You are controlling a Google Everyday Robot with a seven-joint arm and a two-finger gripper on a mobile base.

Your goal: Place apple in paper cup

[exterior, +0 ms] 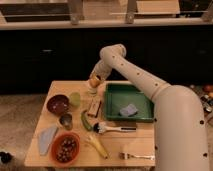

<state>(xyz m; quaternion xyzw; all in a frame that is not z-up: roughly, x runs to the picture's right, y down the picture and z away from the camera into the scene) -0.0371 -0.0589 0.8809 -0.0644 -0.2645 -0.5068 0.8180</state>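
1. Gripper (pixel 95 81) at far edge of table (pixel 116 146), jaws closed on apple (pixel 93 79).
2. Apple held just above paper cup (pixel 92 91).
3. Paper cup on table, just left of green tray (pixel 129 87).

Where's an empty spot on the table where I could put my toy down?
The table has bare wood at its back left corner, behind the dark bowl, and in front between the brush and the fork. The left and middle are crowded: metal cup, block, banana. The gripper holds the apple over the paper cup beside the green tray.
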